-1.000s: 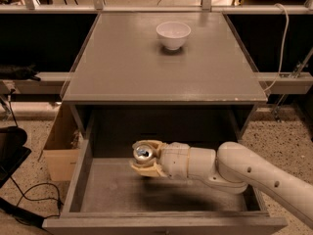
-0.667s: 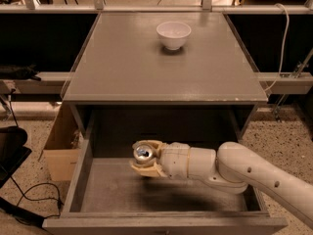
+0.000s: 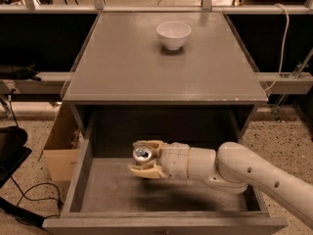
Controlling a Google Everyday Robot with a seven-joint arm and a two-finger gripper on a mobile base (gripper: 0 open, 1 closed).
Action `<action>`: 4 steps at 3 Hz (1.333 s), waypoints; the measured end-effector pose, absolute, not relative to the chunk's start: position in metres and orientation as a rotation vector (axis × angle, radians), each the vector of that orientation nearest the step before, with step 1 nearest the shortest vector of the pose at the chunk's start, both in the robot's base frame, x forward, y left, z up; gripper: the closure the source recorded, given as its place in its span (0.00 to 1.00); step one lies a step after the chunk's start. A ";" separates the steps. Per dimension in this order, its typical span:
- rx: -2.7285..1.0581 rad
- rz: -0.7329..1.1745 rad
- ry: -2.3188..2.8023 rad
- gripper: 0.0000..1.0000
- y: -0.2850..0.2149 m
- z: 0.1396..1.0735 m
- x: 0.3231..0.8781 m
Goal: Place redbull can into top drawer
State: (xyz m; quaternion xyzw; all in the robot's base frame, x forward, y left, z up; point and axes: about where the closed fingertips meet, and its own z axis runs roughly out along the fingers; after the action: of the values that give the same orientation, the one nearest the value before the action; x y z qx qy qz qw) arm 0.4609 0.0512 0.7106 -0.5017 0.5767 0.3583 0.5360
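The top drawer (image 3: 78, 177) is pulled out wide below the grey tabletop, its bare bottom showing. My gripper (image 3: 145, 157) reaches in from the right, inside the drawer, left of centre. Its tan fingers (image 3: 146, 171) are opening around the redbull can (image 3: 142, 154), which stands upright with its silver pull-tab top facing up. The can's lower part is hidden by the fingers, so I cannot tell whether it touches the drawer bottom.
A white bowl (image 3: 173, 34) sits on the grey tabletop (image 3: 146, 67) toward the back. A cardboard box (image 3: 61, 146) stands on the floor left of the drawer. Cables and a dark object lie at the far left. My white arm (image 3: 254, 177) crosses the drawer's right side.
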 end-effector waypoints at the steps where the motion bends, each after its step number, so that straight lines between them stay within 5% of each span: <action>1: -1.195 0.853 1.373 0.00 0.051 0.711 0.461; 4: -1.266 0.828 1.326 0.00 0.033 0.753 0.447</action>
State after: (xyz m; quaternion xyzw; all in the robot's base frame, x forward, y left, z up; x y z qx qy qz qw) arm 0.4467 0.0332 0.7526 -0.5316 0.5566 0.3478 0.5353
